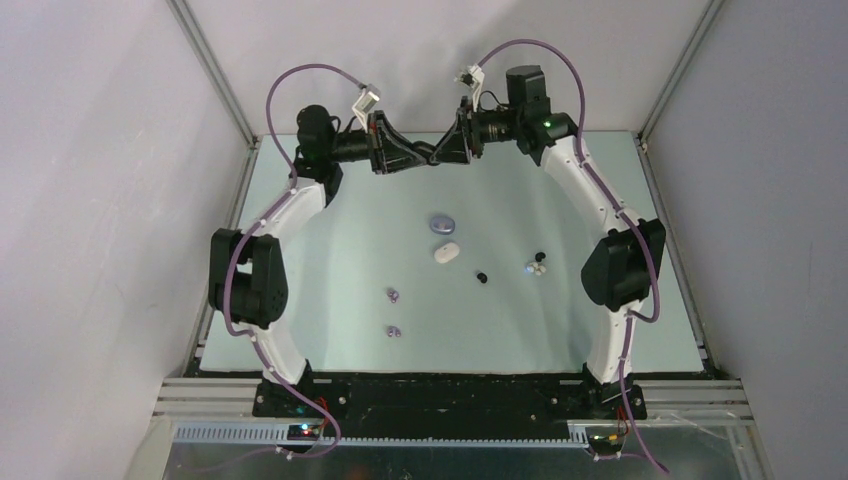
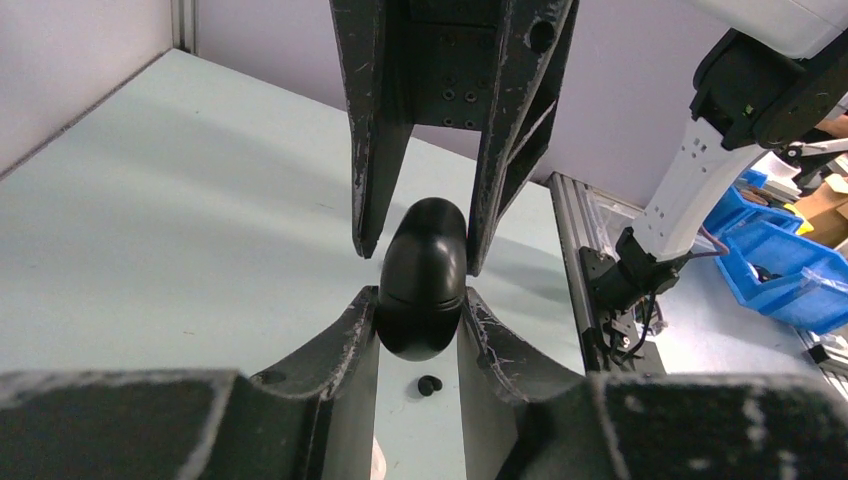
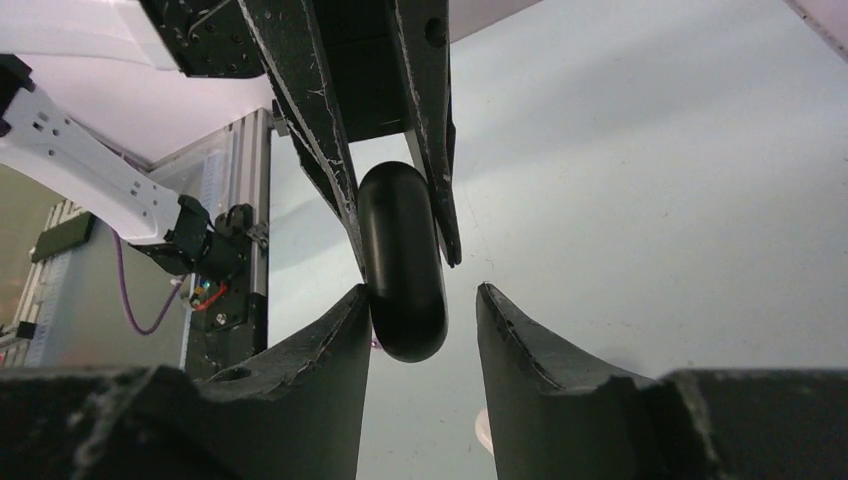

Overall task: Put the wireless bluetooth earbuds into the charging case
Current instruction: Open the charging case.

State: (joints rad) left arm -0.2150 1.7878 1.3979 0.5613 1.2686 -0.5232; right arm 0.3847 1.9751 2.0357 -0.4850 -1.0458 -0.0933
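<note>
High over the far middle of the table the two grippers meet tip to tip. My left gripper [image 1: 423,158] [image 2: 421,300] is shut on a black oval charging case [image 2: 424,280] [image 3: 401,262], held across its sides. My right gripper [image 1: 446,152] [image 3: 422,292] stands open around the case's other end: one finger touches it, the other is clear of it. Earbuds lie on the table below: a black one [image 1: 482,276] [image 2: 429,384], another black one [image 1: 540,257], and two lavender ones [image 1: 393,294] [image 1: 393,330].
A lavender case [image 1: 442,222] and a white case [image 1: 446,252] lie mid-table. A small pale bud-like object [image 1: 535,268] sits beside the right black earbud. Metal frame rails edge the pale green table [image 1: 330,250]; blue bins [image 2: 775,265] stand beyond the near rail.
</note>
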